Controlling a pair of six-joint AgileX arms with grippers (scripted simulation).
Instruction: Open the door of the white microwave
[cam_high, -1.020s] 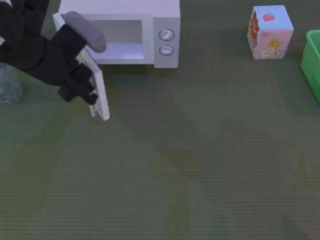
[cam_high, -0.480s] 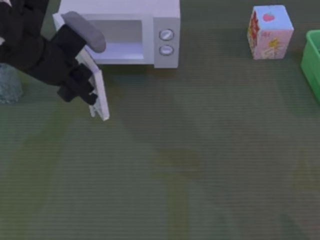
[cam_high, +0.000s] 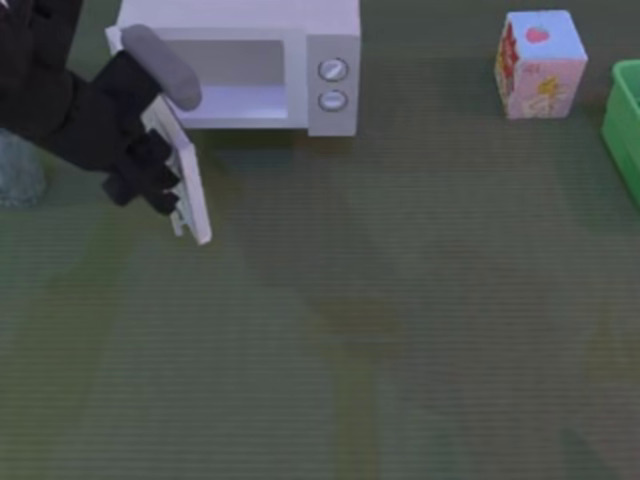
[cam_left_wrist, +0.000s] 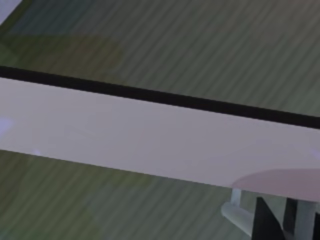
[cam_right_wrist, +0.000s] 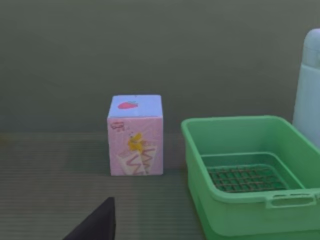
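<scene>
— Door (cam_high: 190, 185) swung out wide from the microwave (cam_high: 240, 65), at its left corner. Why that angle?

— Left tool (cam_high: 165, 195) is clamped on its handle, presumably to pull it round the hinge.

— And the right tool?

— Can't tell; its wrist view only shows a carton (cam_right_wrist: 135, 135) beside a green bin (cam_right_wrist: 250, 170).

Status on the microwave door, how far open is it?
Mostly done: the door is swung well out from the white microwave, whose cavity shows open. In hand: the left gripper is at the door's handle edge. Left: perhaps a little more swing, then let go. The right arm is out of the top view.
</scene>
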